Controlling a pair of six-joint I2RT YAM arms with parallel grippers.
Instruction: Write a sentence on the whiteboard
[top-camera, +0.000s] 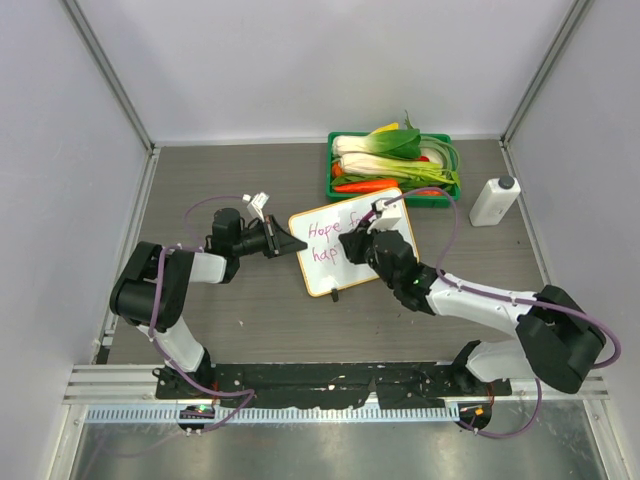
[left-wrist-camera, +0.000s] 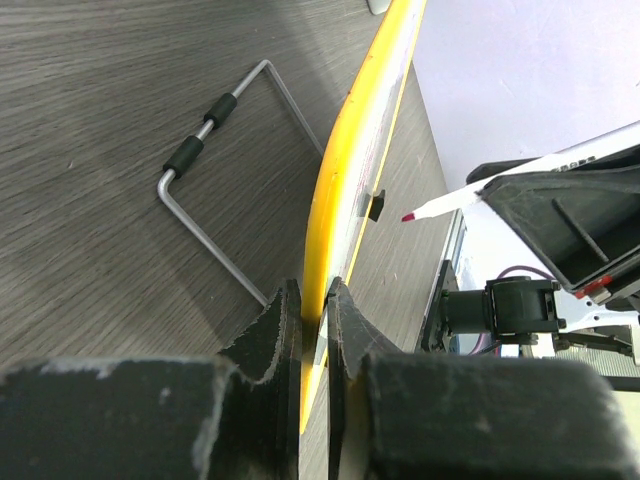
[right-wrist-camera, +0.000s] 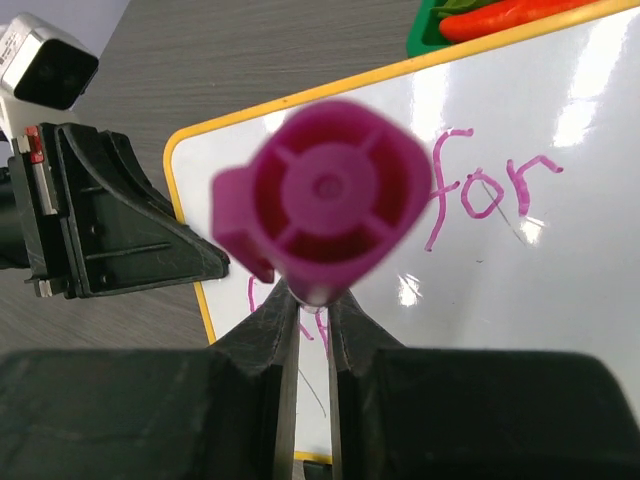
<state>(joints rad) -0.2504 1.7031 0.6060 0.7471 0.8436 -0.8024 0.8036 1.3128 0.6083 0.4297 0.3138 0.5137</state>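
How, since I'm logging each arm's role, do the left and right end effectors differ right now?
The left end effector clamps the whiteboard by its yellow rim; the right end effector pinches a pink marker. The left sits at the board's edge, the right over its written face. Both are shut on something.

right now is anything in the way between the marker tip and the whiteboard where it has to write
Nothing visible. The right hand holds the pink marker, its tip close to the whiteboard with nothing between. The left hand pinches the board's edge, away from the tip.
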